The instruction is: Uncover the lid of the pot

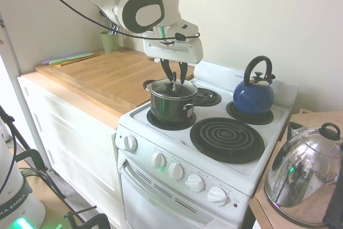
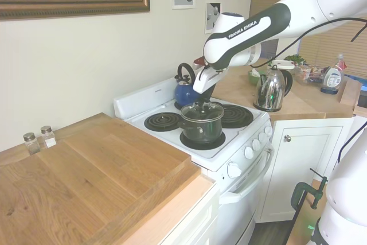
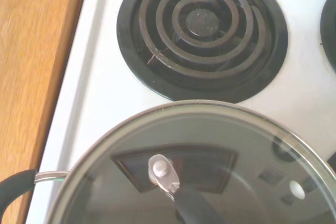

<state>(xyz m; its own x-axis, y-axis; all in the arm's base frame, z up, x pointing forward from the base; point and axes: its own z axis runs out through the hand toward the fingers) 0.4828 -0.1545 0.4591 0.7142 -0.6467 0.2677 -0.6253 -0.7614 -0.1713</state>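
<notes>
White stove [image 1: 161, 132], pot [image 1: 170, 105], blue kettle [image 1: 254, 97]

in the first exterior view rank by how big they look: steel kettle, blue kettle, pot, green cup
1. steel kettle, though it sits nearest the camera, which inflates it
2. pot and blue kettle, too alike to rank
3. green cup, smallest, but farthest back

The gripper [image 1: 174, 74] hangs directly above the lid [image 1: 172, 87], fingers spread either side of its knob, the lid seated on the pot [image 1: 171, 105] on the stove [image 1: 278, 127].
</notes>
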